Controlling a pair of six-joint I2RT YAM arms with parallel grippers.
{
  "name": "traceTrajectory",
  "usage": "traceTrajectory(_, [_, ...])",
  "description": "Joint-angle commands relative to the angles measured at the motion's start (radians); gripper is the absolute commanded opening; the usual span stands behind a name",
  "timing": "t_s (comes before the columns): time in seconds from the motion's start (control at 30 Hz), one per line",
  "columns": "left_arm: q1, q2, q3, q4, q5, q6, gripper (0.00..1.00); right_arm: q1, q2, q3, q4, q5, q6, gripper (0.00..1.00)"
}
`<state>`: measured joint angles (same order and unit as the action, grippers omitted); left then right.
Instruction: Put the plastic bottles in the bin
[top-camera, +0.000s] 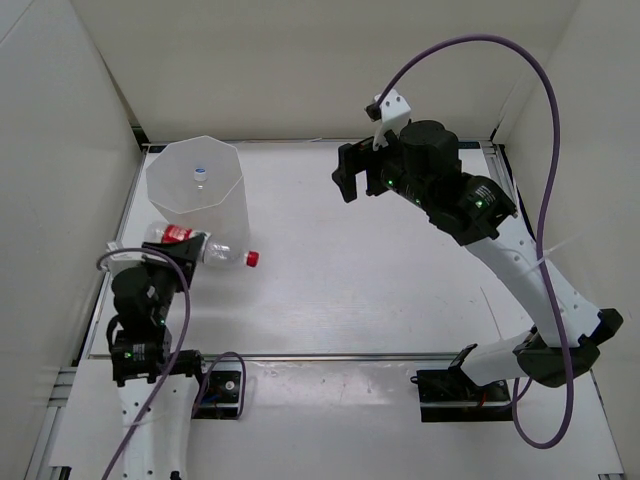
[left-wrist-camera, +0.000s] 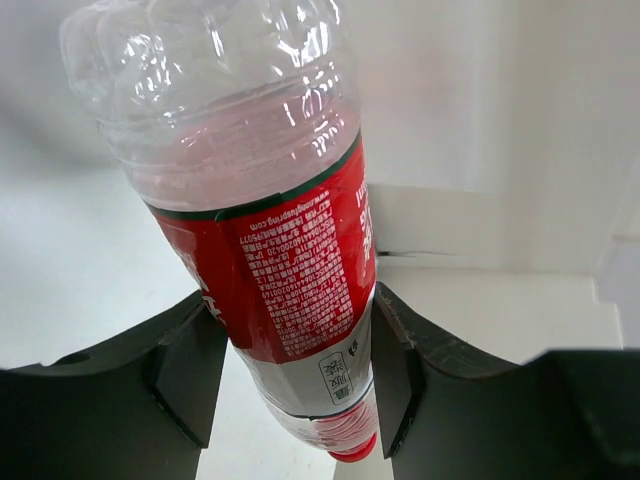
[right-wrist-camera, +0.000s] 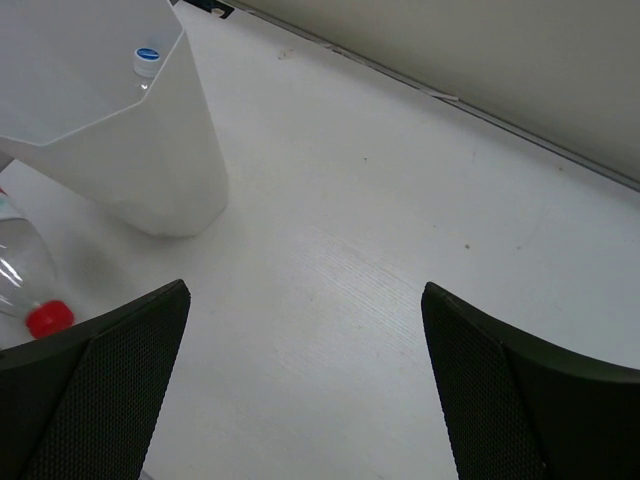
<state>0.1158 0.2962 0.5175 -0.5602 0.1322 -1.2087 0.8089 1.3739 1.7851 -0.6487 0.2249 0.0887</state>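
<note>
The red-label bottle (top-camera: 205, 248) with its red cap (top-camera: 252, 258) lies sideways just in front of the bin (top-camera: 195, 190). My left gripper (top-camera: 178, 258) is shut on its labelled body. In the left wrist view the bottle (left-wrist-camera: 290, 280) fills the gap between both fingers (left-wrist-camera: 190, 370), base end nearest the camera. A bottle with a white and blue cap (top-camera: 200, 173) stands inside the bin. My right gripper (top-camera: 348, 180) hovers open and empty over the table's middle back. Its wrist view shows the bin (right-wrist-camera: 110, 130) and the red cap (right-wrist-camera: 48, 318). The other bottles are hidden.
White walls enclose the table on the left, back and right. The bin stands near the back left corner, close to the left wall (top-camera: 60, 200). A purple cable (top-camera: 545, 150) loops above the right arm.
</note>
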Motion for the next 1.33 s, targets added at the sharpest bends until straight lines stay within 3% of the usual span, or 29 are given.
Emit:
traceTrajectory(0.0, [0.002, 0.101, 0.224, -0.078, -0.031, 0.177, 0.50, -0.005, -0.026, 0.013, 0.009, -0.033, 0.034, 1.00])
traceTrajectory(0.27, [0.002, 0.585, 0.874, -0.004, -0.222, 0.544, 0.52, -0.014, 0.031, 0.056, -0.014, 0.001, 0.092, 1.00])
traceTrajectory(0.43, [-0.010, 0.802, 1.047, 0.006, -0.341, 0.730, 0.53, -0.024, 0.050, 0.065, -0.014, -0.018, 0.135, 1.00])
traceTrajectory(0.5, [-0.037, 0.885, 1.090, 0.006, -0.324, 0.837, 0.63, -0.024, 0.060, 0.065, -0.014, -0.018, 0.135, 1.00])
traceTrajectory(0.53, [-0.076, 0.899, 1.101, 0.006, -0.324, 0.863, 0.72, -0.033, 0.076, 0.065, -0.014, -0.006, 0.135, 1.00])
traceTrajectory(0.6, [-0.116, 0.881, 1.124, 0.006, -0.437, 0.899, 1.00, -0.046, 0.108, 0.115, -0.103, 0.026, 0.161, 1.00])
traceTrajectory(0.67, [-0.125, 0.839, 1.144, 0.006, -0.497, 0.939, 1.00, -0.080, 0.171, 0.216, -0.234, 0.059, 0.209, 1.00])
traceTrajectory(0.8, [-0.183, 0.720, 1.077, 0.006, -0.574, 1.015, 1.00, -0.174, 0.229, 0.298, -0.393, -0.050, 0.307, 1.00])
traceTrajectory(0.9, [-0.192, 0.575, 0.898, -0.016, -0.583, 0.957, 1.00, -0.243, 0.197, 0.203, -0.402, -0.210, 0.355, 1.00])
traceTrajectory(1.0, [-0.192, 0.439, 0.709, -0.082, -0.574, 0.870, 1.00, -0.267, 0.136, 0.107, -0.364, -0.259, 0.368, 1.00])
traceTrajectory(1.13, [-0.192, 0.331, 0.529, -0.187, -0.660, 0.782, 1.00, -0.287, 0.086, -0.021, -0.342, -0.259, 0.368, 1.00])
traceTrajectory(1.3, [-0.192, 0.294, 0.402, -0.199, -0.831, 0.735, 1.00, -0.287, 0.008, -0.174, -0.332, -0.113, 0.379, 1.00])
